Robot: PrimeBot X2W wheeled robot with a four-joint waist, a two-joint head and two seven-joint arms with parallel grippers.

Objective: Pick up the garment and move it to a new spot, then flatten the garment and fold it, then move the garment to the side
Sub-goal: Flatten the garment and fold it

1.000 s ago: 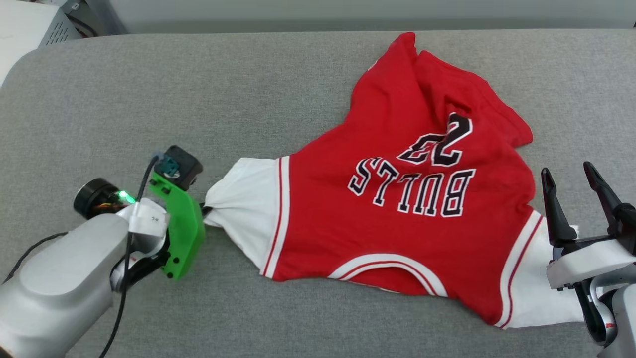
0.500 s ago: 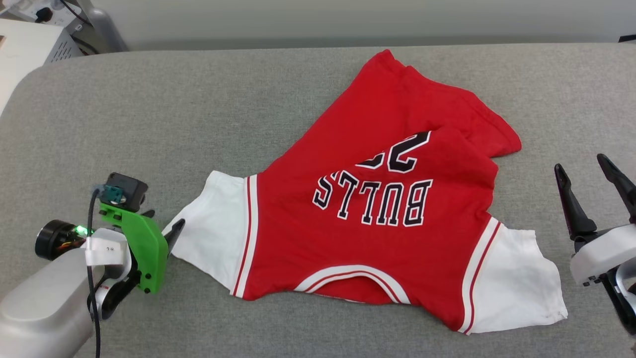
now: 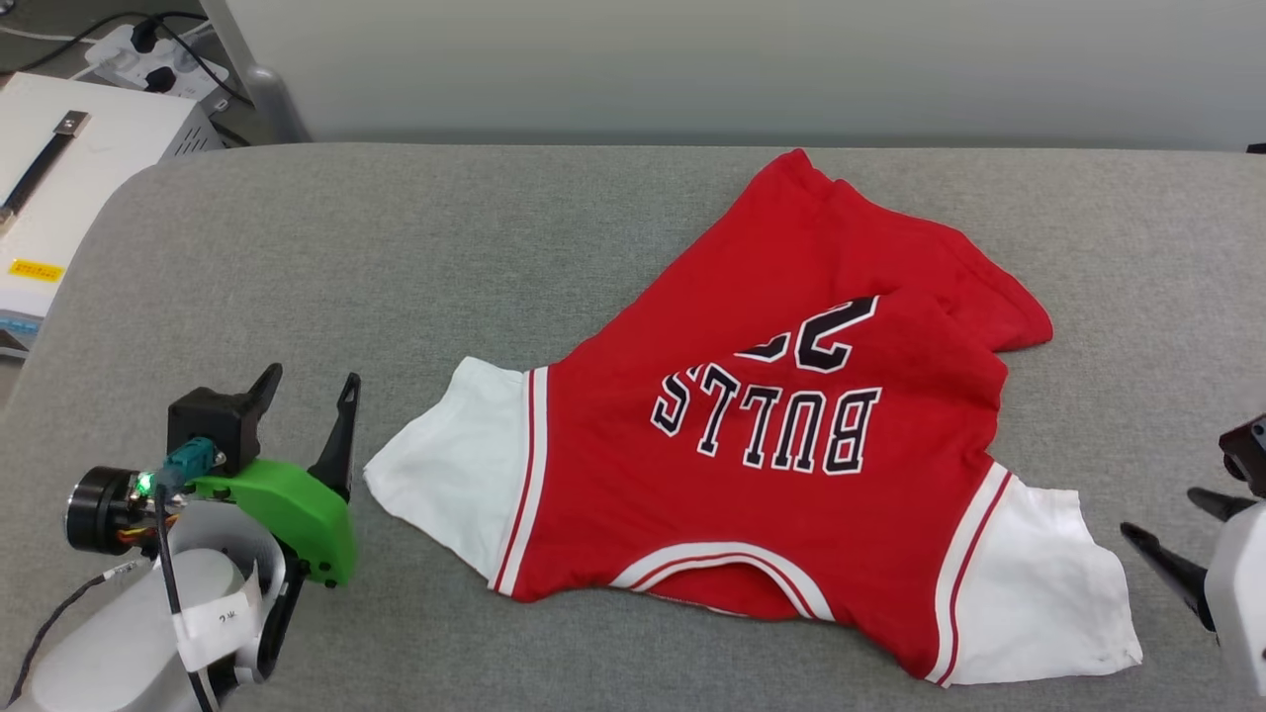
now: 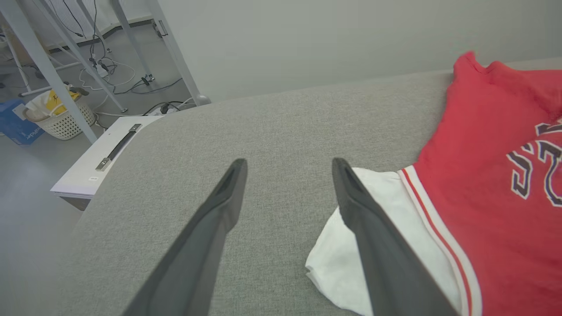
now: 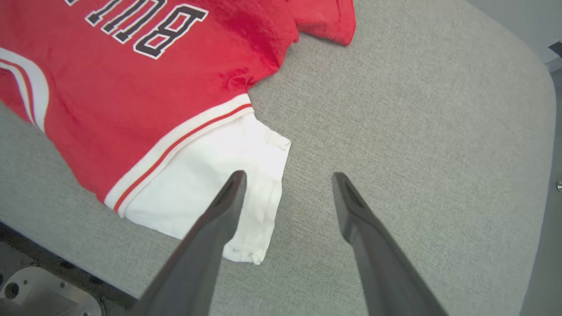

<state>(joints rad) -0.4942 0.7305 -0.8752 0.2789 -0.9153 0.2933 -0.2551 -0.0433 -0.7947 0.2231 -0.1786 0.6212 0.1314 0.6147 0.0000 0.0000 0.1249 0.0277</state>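
One broad grey worktop (image 3: 396, 247) carries it all, and the garment (image 3: 771, 425) now lies released on it, print up, collar toward the robot, between the two grippers. A second ago the left gripper (image 3: 308, 381) was pinching the tip of the white sleeve (image 3: 445, 465). Now its fingers stand wide apart and it has backed off, so the sleeve sits just to its right, slack on the cloth and apparently not touching it. That reads as the move to a new spot being finished, with flattening up next.

And there's work to do! The far hem flap (image 3: 940, 287), well ahead of the right gripper (image 3: 1162, 514), is doubled over and hides part of the number. It has to be drawn out before any fold. The other white sleeve (image 5: 210, 188) lies crumpled just left of that gripper, which is spread open and holding nothing, one finger hanging over the sleeve's edge in the right wrist view.

Off the worktop, beyond the left gripper, sit a white case (image 3: 59, 168), a laundry basket (image 4: 57, 118) and a power strip (image 3: 148, 59), all well clear.
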